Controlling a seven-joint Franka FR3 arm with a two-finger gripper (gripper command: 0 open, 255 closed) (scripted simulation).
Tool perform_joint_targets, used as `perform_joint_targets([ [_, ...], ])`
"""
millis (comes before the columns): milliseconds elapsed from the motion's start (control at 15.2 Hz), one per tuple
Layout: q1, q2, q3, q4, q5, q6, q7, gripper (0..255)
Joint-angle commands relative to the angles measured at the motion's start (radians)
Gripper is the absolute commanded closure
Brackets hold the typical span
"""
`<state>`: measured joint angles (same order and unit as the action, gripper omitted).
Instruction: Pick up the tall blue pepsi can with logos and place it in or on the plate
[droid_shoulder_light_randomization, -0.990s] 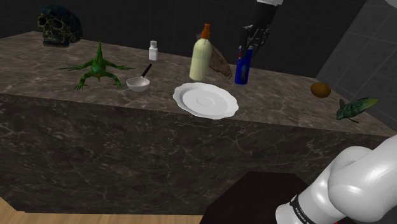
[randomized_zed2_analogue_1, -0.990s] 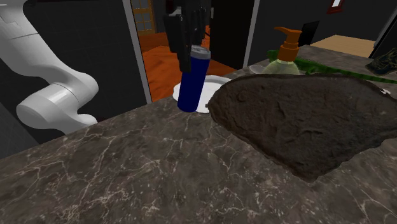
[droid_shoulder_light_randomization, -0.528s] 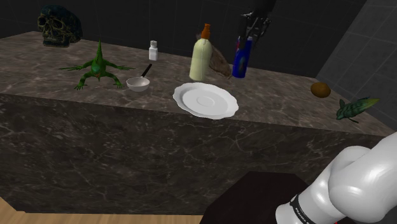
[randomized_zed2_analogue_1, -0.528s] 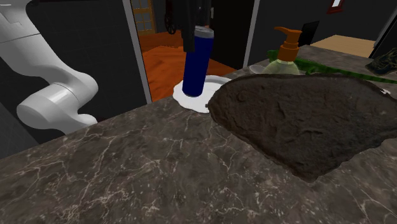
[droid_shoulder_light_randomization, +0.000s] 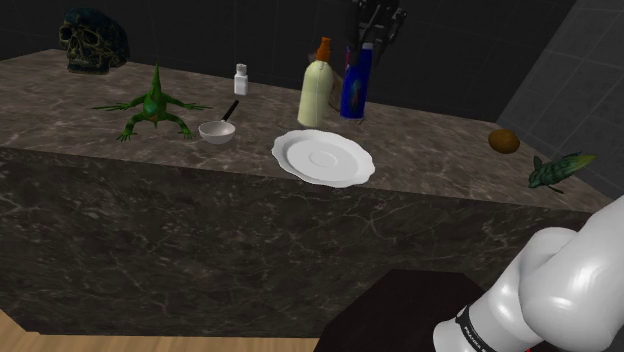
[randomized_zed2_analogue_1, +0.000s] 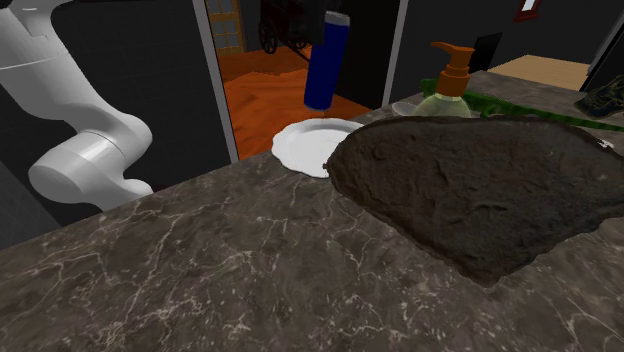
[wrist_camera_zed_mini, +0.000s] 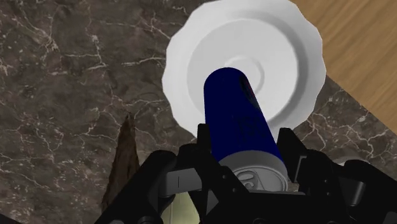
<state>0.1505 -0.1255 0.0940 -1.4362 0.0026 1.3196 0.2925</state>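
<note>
1. the tall blue can (droid_shoulder_light_randomization: 356, 85) is clasped near its top between the two black fingers of the hand (droid_shoulder_light_randomization: 366, 48), which is closed narrowly around it.
2. in the shoulder view the can is held in the air, clear of the bench (droid_shoulder_light_randomization: 430, 150), and is seen just beside the pale soap bottle with the orange pump (droid_shoulder_light_randomization: 316, 85).
3. the can is tilted slightly, with its lower end carried toward the shoulder view's left.
4. in the second exterior view the can (randomized_zed2_analogue_1: 325, 60) is seen above the white plate (randomized_zed2_analogue_1: 310, 143), with a clear gap between them.
5. in the wrist view the can (wrist_camera_zed_mini: 245, 121) is gripped on both sides by the hand (wrist_camera_zed_mini: 245, 145); its silver top is seen between the fingers, and its far end is lined up with the middle of the plate (wrist_camera_zed_mini: 267, 38).
6. the plate (droid_shoulder_light_randomization: 323, 158) is placed near the front edge of the dark marbled bench, and nothing is carried on it.
7. a dark rough lump (randomized_zed2_analogue_1: 470, 190) is laid on the bench (randomized_zed2_analogue_1: 200, 270) beside the plate, and the soap bottle (randomized_zed2_analogue_1: 450, 85) is seen behind it.
8. elsewhere on the bench a skull (droid_shoulder_light_randomization: 92, 40), a green lizard figure (droid_shoulder_light_randomization: 152, 105), a small bowl with a dark handle (droid_shoulder_light_randomization: 217, 130) and a small white bottle (droid_shoulder_light_randomization: 240, 80) are set out, well apart from the can.
9. a brown round thing (droid_shoulder_light_randomization: 504, 141) and a green leaf-like thing (droid_shoulder_light_randomization: 558, 170) are placed toward the shoulder view's right.
</note>
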Motion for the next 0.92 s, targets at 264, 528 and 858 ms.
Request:
perform_joint_targets([
  [264, 0.030, 0.023, 0.041, 0.018, 0.002, 0.005, 0.073, 255],
  [528, 0.030, -0.010, 0.039, -0.078, 0.006, 0.068, 0.070, 255],
  [858, 0.029, -0.042, 0.037, -0.185, 0.010, 0.143, 0.067, 255],
])
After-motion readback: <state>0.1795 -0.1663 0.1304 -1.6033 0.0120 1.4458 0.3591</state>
